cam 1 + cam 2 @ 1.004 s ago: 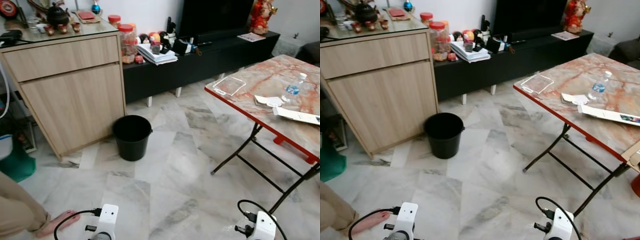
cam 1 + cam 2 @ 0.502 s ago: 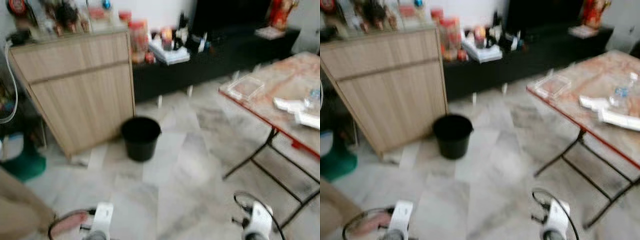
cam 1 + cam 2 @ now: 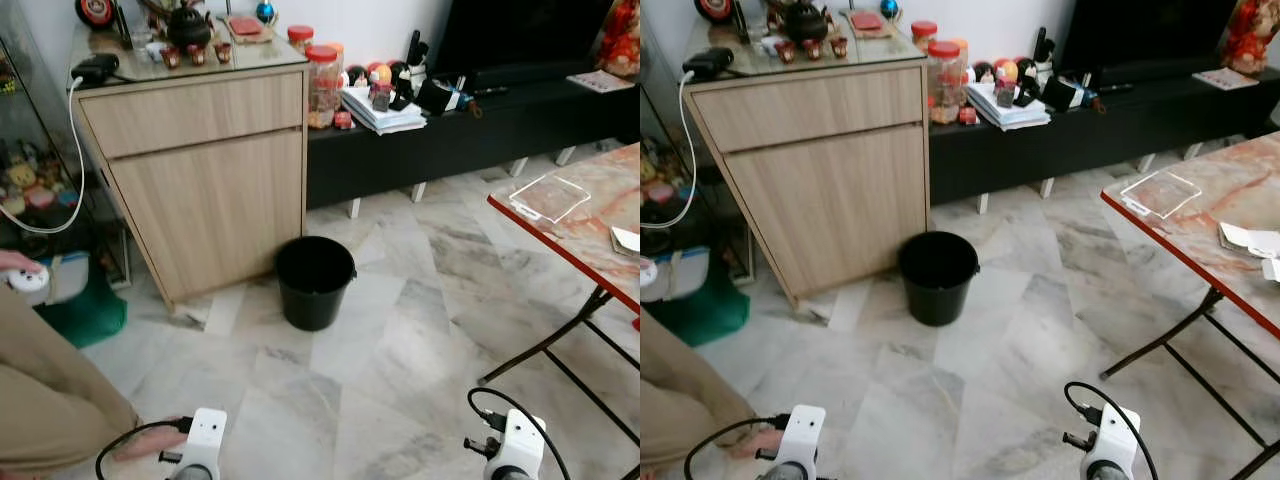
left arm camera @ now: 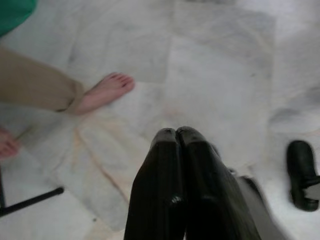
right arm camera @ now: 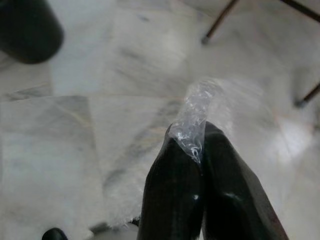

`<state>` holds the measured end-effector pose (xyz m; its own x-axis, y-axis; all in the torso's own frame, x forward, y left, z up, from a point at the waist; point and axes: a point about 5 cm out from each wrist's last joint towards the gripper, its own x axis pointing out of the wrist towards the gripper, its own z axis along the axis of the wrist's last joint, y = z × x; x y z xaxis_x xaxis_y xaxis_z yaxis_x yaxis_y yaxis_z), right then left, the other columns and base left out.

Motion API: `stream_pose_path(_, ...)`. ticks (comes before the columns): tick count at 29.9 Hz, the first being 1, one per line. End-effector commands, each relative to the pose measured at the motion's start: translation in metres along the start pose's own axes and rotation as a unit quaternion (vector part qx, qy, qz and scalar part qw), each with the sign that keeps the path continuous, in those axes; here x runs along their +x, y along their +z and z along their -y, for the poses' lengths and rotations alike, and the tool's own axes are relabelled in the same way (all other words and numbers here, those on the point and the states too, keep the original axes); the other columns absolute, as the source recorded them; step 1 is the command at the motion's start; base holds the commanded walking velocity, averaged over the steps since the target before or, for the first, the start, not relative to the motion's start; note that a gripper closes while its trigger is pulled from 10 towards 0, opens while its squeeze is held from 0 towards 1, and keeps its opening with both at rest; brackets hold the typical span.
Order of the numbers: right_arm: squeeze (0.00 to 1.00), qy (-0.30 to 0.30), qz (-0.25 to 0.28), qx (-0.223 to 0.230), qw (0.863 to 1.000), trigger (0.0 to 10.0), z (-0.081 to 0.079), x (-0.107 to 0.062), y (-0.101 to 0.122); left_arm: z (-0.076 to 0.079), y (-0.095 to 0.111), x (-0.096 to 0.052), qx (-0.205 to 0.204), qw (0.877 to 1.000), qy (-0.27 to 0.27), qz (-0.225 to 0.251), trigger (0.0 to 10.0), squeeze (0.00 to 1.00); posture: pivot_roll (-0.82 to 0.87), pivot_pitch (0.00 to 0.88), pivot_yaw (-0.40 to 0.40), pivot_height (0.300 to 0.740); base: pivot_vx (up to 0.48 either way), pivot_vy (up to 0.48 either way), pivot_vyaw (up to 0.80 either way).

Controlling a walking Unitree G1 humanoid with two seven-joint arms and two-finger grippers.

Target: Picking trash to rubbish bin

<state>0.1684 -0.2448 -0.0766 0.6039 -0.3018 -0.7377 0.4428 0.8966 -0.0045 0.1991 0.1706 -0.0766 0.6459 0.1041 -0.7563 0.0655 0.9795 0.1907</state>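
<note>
since a second ago the head camera has swung left, bringing the round black plastic bin [image 3: 314, 281] nearer the middle, a good sign for the drop. right gripper [image 5: 197, 142] is pinched shut on a crinkled clear plastic wrapper [image 5: 195, 117]; left gripper [image 4: 177, 135] is closed, empty, above a person's bare foot [image 4: 102, 92]. the red-edged marble folding table [image 3: 590, 230] is cut off.

The table [image 3: 580, 225] is cut off at right.
</note>
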Motion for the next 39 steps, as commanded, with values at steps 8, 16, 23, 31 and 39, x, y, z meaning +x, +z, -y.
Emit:
stream_pose_path(8, 0.0, -0.006, 0.01, 0.015, 1.0, 10.0, 0.0052, 0.0011, 0.0059, 0.0057, -0.0004, -0.0002, 0.001, 1.0, -0.007, -0.005, 10.0, 0.0, -0.12, 0.048, -0.078, 0.74, 0.269, 0.0, -0.36)
stream_pose_path(16, 0.0, -0.003, 0.01, 0.018, 1.0, 10.0, 0.0046, 0.0009, 0.0055, 0.0063, -0.0002, -0.0002, 0.0, 1.0, -0.007, -0.005, 10.0, 0.0, -0.12, 0.051, -0.08, 0.74, 0.27, 0.0, 0.0)
stream_pose_path(23, 0.0, 0.0, 0.008, 0.025, 1.0, 10.0, 0.0041, 0.001, 0.0049, 0.0064, -0.0006, -0.0004, -0.001, 1.0, -0.007, -0.005, 10.0, 0.0, -0.12, 0.052, -0.081, 0.74, 0.282, 0.0, -0.34)
stream_pose_path(31, 0.0, 0.001, 0.011, 0.018, 1.0, 10.0, 0.0037, 0.001, 0.0057, 0.0068, -0.0009, -0.0005, -0.001, 1.0, -0.007, -0.005, 10.0, 0.0, -0.12, 0.053, -0.083, 0.74, 0.304, 0.0, 0.0)
stream_pose_path(39, 0.0, 0.001, 0.014, 0.01, 1.0, 10.0, 0.0049, 0.0011, 0.0071, 0.0079, -0.0021, -0.0008, 0.002, 1.0, -0.01, -0.006, 10.0, 0.0, -0.12, 0.039, -0.08, 0.74, 0.306, 0.0, 0.0)
